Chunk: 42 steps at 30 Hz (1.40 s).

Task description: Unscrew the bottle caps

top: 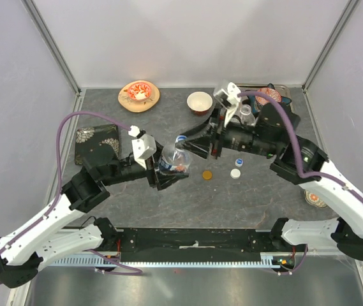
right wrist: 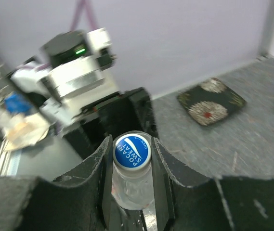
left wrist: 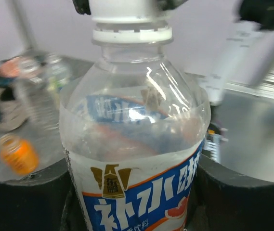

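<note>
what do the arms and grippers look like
Both arms have white shell links with black joints. The left arm and right arm each carry a purple cable looping from base to wrist. Each wrist bears a white camera block. The left gripper and right gripper are black, with tapered fingers. A green light glows on the left wrist unit in the right wrist view.

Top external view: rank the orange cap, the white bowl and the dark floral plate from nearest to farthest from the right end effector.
Measured from the right end effector, which is at the blue-label bottle's cap:
1. Orange cap, just right and toward the arm bases.
2. White bowl, farther back, slightly right.
3. Dark floral plate, far left.
</note>
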### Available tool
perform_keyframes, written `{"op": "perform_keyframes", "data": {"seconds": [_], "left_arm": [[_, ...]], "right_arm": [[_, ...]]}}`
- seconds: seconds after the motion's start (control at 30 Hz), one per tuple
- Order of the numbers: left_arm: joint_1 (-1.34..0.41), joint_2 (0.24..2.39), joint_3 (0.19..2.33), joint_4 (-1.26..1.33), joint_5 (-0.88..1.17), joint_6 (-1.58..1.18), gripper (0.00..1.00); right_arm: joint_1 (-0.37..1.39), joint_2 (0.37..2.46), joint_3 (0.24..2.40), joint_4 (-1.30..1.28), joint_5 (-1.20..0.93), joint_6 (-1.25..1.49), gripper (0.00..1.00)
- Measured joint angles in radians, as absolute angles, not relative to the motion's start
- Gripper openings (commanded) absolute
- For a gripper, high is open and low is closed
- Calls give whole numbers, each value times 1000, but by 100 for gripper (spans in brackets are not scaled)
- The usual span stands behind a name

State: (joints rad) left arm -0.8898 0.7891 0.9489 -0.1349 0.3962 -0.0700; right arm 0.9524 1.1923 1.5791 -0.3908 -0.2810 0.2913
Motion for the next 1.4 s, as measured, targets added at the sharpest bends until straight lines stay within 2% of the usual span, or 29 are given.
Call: {"op": "perform_keyframes", "data": {"seconds": [0.23, 0.43, 0.63, 0.97, 1.1, 1.2, 1.3, 1.4], "left_arm": [[-837, 811, 999, -132, 850, -152, 52], [-786, 863, 994, -69, 1108, -263, 52], [-773, 894, 991, -4, 1213, -310, 52], [-735, 901, 983, 25, 1273, -324, 52], [-723, 889, 980, 15, 1271, -321, 52], [-723, 867, 975, -19, 1258, -305, 52], [-723, 832, 974, -76, 1187, -264, 52], [-723, 753, 952, -139, 1013, -220, 52]], "right_arm": [[953, 1106, 1546, -358, -630, 196, 0], [944, 1074, 1473, -287, -771, 186, 0], [943, 1063, 1461, -269, -832, 186, 0], [939, 1035, 1497, -291, -856, 187, 0], [945, 984, 1567, -299, -826, 185, 0], [947, 955, 1588, -297, -728, 178, 0], [948, 941, 1571, -302, -533, 165, 0], [948, 935, 1473, -311, -254, 168, 0]]}}
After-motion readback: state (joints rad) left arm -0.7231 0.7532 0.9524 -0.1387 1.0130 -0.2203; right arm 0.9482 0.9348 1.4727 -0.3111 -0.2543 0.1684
